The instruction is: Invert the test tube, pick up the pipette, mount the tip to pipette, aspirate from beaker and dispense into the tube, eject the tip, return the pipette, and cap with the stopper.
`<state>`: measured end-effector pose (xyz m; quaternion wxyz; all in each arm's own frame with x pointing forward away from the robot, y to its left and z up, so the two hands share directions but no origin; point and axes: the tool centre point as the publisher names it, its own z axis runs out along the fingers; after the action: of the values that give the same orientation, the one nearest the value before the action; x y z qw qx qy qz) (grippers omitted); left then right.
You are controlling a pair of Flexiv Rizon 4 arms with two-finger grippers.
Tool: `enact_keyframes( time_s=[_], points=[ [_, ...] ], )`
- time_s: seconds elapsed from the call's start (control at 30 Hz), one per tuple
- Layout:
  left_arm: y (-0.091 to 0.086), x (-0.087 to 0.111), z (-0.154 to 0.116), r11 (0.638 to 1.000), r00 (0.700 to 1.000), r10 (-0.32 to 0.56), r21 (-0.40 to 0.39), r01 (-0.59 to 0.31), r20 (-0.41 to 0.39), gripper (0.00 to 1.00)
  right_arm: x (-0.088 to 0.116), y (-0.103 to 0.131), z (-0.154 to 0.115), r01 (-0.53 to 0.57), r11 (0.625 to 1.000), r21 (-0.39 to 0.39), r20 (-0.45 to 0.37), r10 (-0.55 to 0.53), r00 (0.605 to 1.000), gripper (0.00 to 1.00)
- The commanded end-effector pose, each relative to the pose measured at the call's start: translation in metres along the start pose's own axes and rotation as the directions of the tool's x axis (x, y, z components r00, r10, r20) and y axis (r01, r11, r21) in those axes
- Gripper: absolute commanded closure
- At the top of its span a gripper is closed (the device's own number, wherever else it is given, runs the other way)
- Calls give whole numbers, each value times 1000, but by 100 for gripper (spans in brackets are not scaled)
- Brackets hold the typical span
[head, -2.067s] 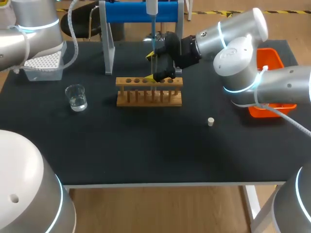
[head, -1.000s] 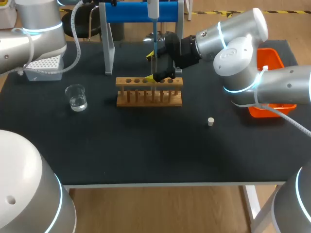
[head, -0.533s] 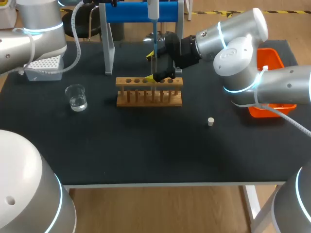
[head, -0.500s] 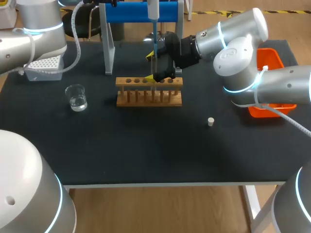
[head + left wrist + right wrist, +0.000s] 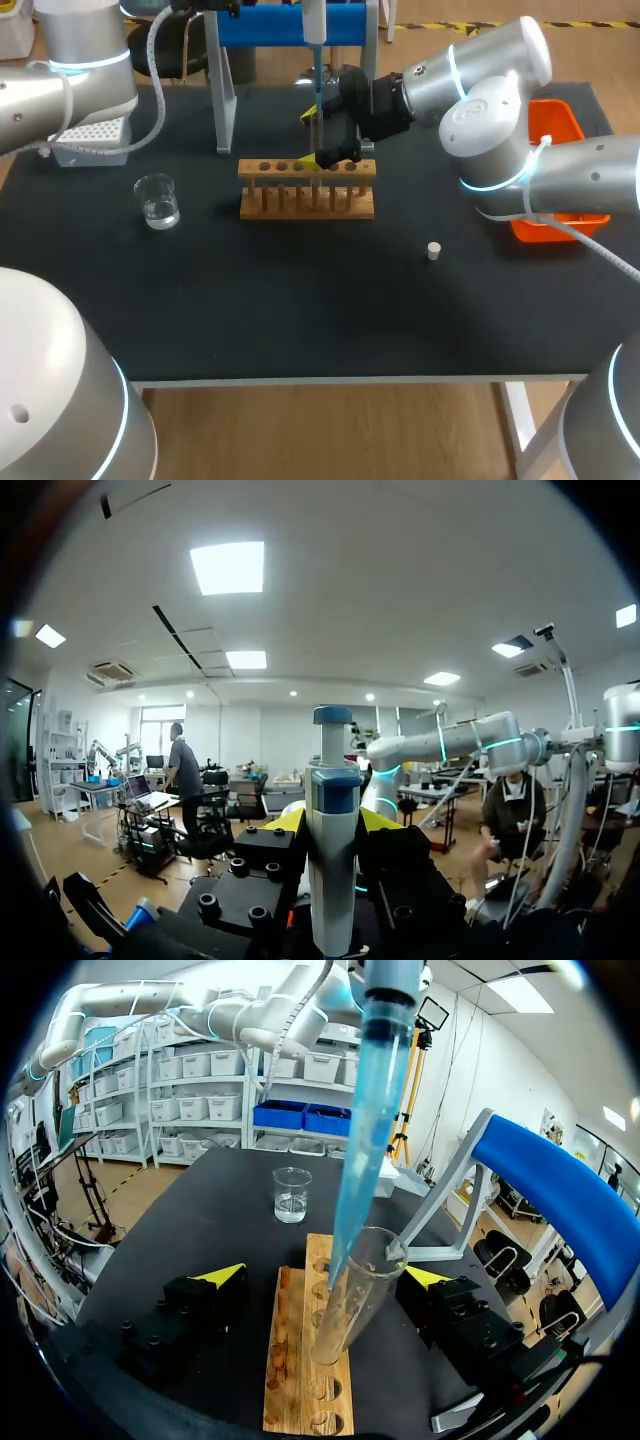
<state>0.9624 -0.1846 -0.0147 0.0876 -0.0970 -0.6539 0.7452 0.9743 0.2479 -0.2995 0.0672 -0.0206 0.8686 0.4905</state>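
My left gripper (image 5: 332,825) is shut on the white and blue pipette (image 5: 331,865), held upright above the wooden rack (image 5: 307,188). The pipette's blue tip (image 5: 365,1120) points down, with its end at the mouth of the glass test tube (image 5: 352,1300). That tube stands slightly tilted in the rack. My right gripper (image 5: 322,1276) is open around the tube, a yellow fingertip on each side and neither touching it; in the head view the right gripper (image 5: 312,138) sits just behind the rack. The beaker (image 5: 157,200) with clear liquid stands at the left. The small stopper (image 5: 434,250) lies right of the rack.
A white tip box (image 5: 88,135) sits at the back left, partly under my left arm. The blue pipette stand (image 5: 290,25) rises behind the rack. An orange bin (image 5: 555,125) sits at the right edge, behind my right arm.
My left arm has shifted slightly since the oldest frame. The pipette and left gripper have come slightly down; the tube and right gripper have held their places.
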Motion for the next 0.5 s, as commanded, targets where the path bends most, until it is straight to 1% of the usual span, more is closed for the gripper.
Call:
enact_keyframes(
  time_s=[0.03, 0.2, 0.3, 0.5],
  points=[
    [1, -3, -1, 1000, 1000, 3, 3, -3, -8, 100, 1, 0, -1, 0, 1000, 1, 0, 0, 1000, 0],
    [2, -3, -1, 1000, 1000, 1, 1, 0, -10, 100, 1, 0, -1, 0, 1000, 1, 0, 0, 1000, 0],
    [2, -3, -1, 1000, 1000, -6, -25, 6, -8, 100, 1, 0, -1, 0, 1000, 1, 0, 0, 1000, 0],
    [3, -4, -2, 999, 1000, -9, -43, 9, -2, 100, 1, 0, -1, 0, 1000, 1, 0, 0, 1000, 0]
  ],
)
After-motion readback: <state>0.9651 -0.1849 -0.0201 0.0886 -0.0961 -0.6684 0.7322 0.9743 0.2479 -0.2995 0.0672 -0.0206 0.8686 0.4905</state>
